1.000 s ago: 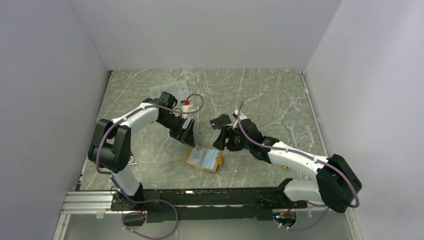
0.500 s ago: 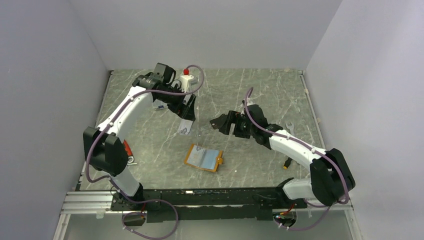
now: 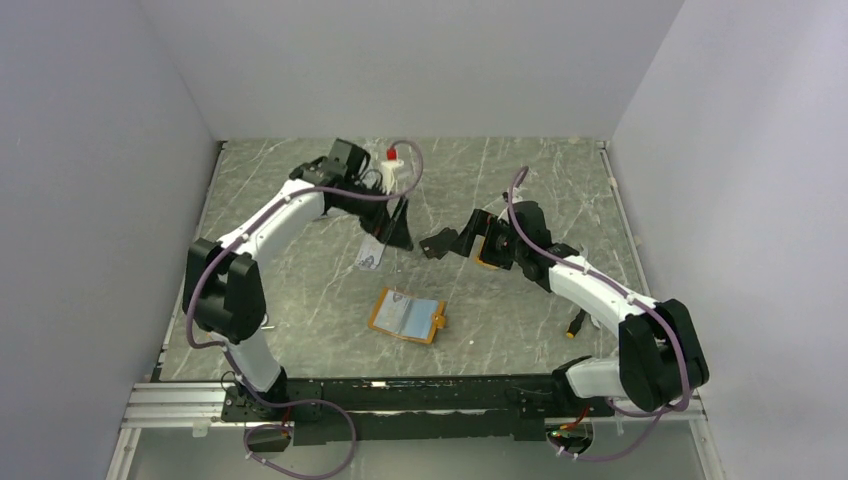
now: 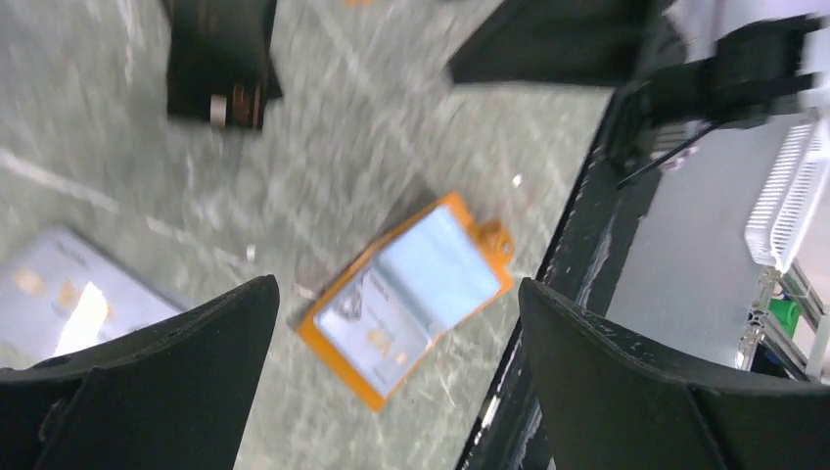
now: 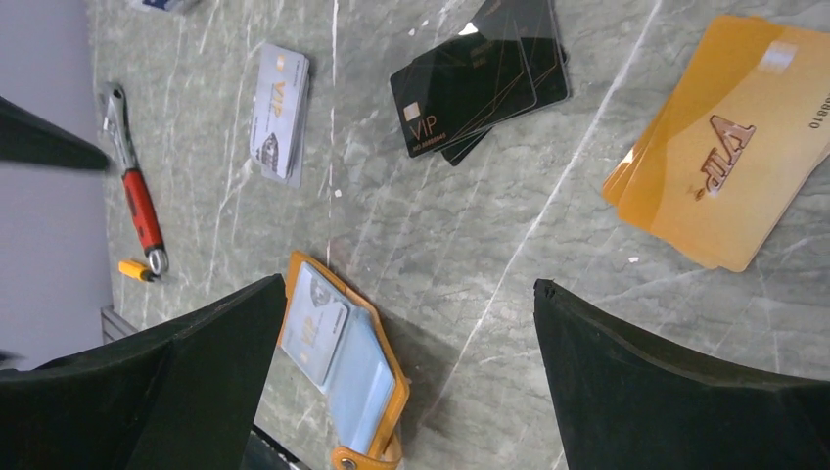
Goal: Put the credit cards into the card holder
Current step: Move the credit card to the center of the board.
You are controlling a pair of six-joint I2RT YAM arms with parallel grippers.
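Orange leather card holder (image 3: 407, 316) lies folded open on the marble table (image 3: 520, 170), pale pockets up, its cards scattered beyond.

Left gripper (image 4: 391, 294) and right gripper (image 5: 409, 286) hang above the table, jaws spread wide and empty. Silver cards (image 5: 279, 113), black cards (image 5: 480, 83) and gold-orange cards (image 5: 729, 137) lie flat in small stacks, well apart from the holder. Thin, stiff, light and probably slick, they offer little to pinch; a stack's overhanging edge looks the best hold. The left wrist view is blurred, so one card may already sit inside.
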